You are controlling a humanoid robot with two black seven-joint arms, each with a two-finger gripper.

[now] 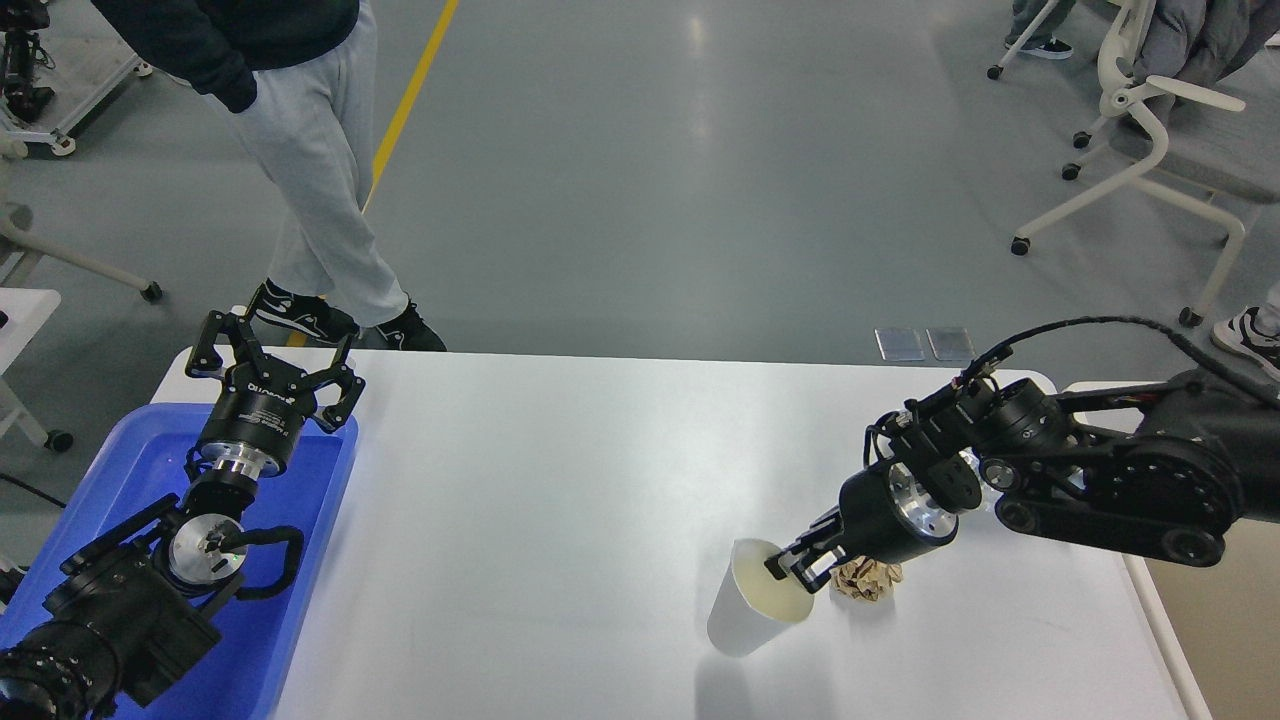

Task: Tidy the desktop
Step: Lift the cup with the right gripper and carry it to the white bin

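Note:
The white desktop [560, 520] fills the lower middle of the head view. My right gripper [797, 568] is shut on the rim of a white paper cup [750, 610] and holds it tilted above the desktop, mouth up and to the right. A crumpled brown paper ball [868, 580] lies on the desktop just right of the cup, under my right wrist. My left gripper [272, 352] is open and empty above the far end of the blue tray [300, 600] at the left edge.
A beige bin [1215, 640] stands off the desktop's right edge, mostly behind my right arm. A person in grey trousers [320, 200] stands beyond the far left corner. Office chairs [1150, 130] stand at the far right on the floor.

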